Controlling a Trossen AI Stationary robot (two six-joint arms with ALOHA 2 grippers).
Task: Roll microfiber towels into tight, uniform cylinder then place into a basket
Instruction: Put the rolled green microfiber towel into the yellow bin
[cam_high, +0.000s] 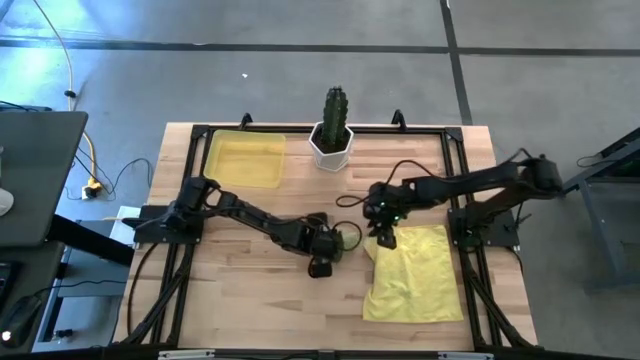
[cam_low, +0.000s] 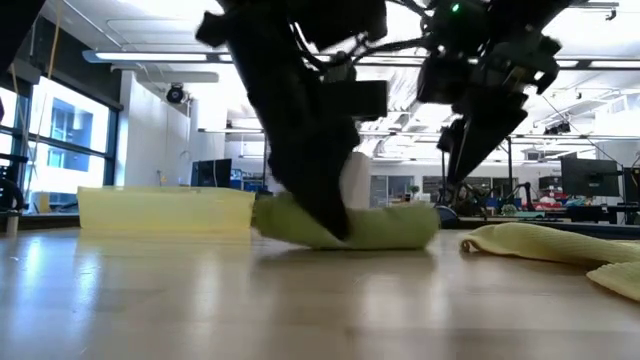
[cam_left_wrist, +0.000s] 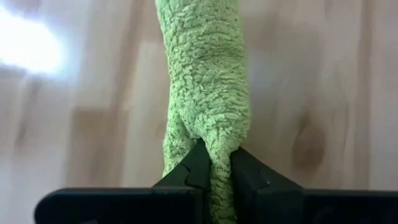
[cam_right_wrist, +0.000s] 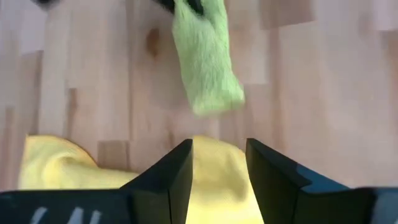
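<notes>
Left hand (cam_left_wrist: 215, 171) pinching rolled green towel (cam_left_wrist: 205, 81), roll's end hidden.

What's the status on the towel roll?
Left gripper shut on rolled green towel. Right gripper open over flat yellow towel. Basket empty, nothing in the way.

This is a robotics lab in a big open office-like hall. A light wooden workbench (cam_high: 270, 300) with a black metal frame stands on a bare grey concrete floor (cam_high: 300, 70), with a yellow cable (cam_high: 75, 90) trailing across it at the upper left of the overhead view. At the left edge sits a dark laptop (cam_high: 35, 175). From table height, long ceiling strip lights (cam_low: 150, 57) run overhead, tall windows (cam_low: 65, 140) fill the left side, and desks with monitors (cam_low: 585, 180) crowd the right background.
</notes>
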